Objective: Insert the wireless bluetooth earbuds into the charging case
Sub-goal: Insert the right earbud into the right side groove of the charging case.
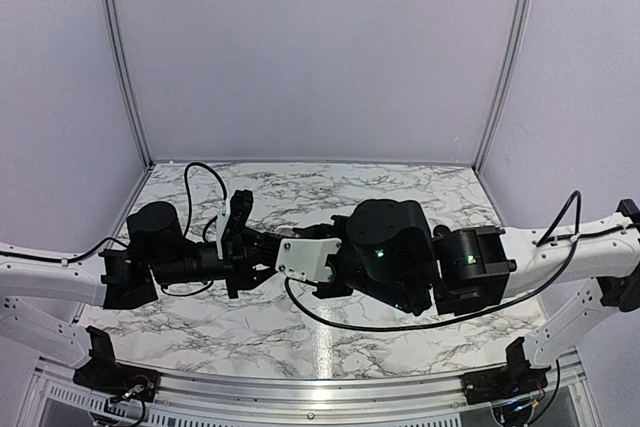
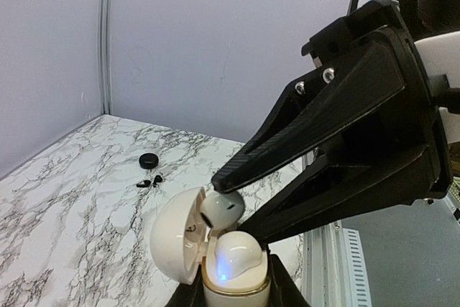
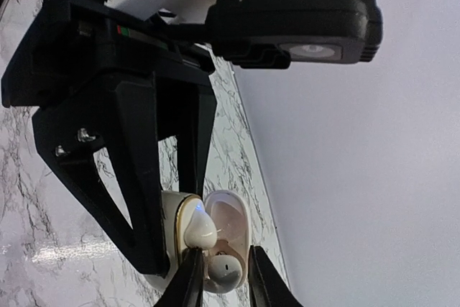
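Left gripper (image 2: pixel 233 298) clamps the cream-white rounded plastic charging case (image 2: pixel 172 239), lid open, above the left half of the marble worktop (image 1: pixel 400 197), steadying it so the right gripper (image 2: pixel 230 206), pinching a white glossy earbud (image 3: pixel 224 271), can seat it.

We find even, diffuse light from overhead: the pale walls (image 1: pixel 320 47) are bright and almost shadowless, and a vertical streak of glare crosses the glossy marble table (image 1: pixel 322 347). In the top view the corner posts (image 1: pixel 118 57) bow slightly toward the picture's edges. In the left wrist view a small blue glow shines inside the charging case (image 2: pixel 176 239), which looks slightly soft.
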{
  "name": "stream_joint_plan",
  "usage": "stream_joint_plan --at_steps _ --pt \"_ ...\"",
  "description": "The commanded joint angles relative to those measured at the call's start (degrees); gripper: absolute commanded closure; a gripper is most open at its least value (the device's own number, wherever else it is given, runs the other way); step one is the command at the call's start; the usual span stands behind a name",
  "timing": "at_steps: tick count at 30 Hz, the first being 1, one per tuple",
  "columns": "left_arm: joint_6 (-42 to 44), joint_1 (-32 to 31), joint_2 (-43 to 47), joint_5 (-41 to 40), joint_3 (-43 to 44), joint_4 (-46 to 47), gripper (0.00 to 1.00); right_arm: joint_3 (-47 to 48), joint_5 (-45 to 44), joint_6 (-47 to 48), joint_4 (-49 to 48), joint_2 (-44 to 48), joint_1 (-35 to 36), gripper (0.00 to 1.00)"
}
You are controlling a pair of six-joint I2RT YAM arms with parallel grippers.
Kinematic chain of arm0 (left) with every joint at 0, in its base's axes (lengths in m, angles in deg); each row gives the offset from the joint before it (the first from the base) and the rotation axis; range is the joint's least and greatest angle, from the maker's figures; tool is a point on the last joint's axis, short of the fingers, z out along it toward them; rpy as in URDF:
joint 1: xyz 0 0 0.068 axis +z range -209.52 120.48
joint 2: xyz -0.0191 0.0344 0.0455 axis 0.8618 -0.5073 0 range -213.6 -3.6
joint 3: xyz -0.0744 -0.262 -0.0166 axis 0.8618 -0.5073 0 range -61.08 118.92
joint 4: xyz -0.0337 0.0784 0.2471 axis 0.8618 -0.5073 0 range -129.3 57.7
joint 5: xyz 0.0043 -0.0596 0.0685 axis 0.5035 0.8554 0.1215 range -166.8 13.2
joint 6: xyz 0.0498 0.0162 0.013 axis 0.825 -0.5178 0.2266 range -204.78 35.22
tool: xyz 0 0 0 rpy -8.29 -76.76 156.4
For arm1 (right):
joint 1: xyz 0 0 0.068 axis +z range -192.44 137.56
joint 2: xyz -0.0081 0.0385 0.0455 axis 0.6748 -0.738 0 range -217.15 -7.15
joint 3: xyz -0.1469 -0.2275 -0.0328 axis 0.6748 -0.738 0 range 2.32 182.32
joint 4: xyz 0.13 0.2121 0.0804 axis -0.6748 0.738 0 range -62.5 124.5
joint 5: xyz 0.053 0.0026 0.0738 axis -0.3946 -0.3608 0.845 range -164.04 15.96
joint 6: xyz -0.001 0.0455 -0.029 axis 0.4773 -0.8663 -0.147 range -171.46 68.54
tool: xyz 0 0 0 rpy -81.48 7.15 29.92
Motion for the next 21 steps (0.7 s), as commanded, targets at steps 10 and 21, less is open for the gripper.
stream_joint_plan --at_steps 10,21 --pt "1.45 0.39 1.45 -2.02 2.81 6.6 1.0 2.5 5.47 -2.27 -0.66 2.25 0.59 0.67" --pt "2.12 0.66 1.57 -1.21 2.6 6.68 1.0 2.37 11.43 -8.76 -1.37 9.04 -1.32 0.53"
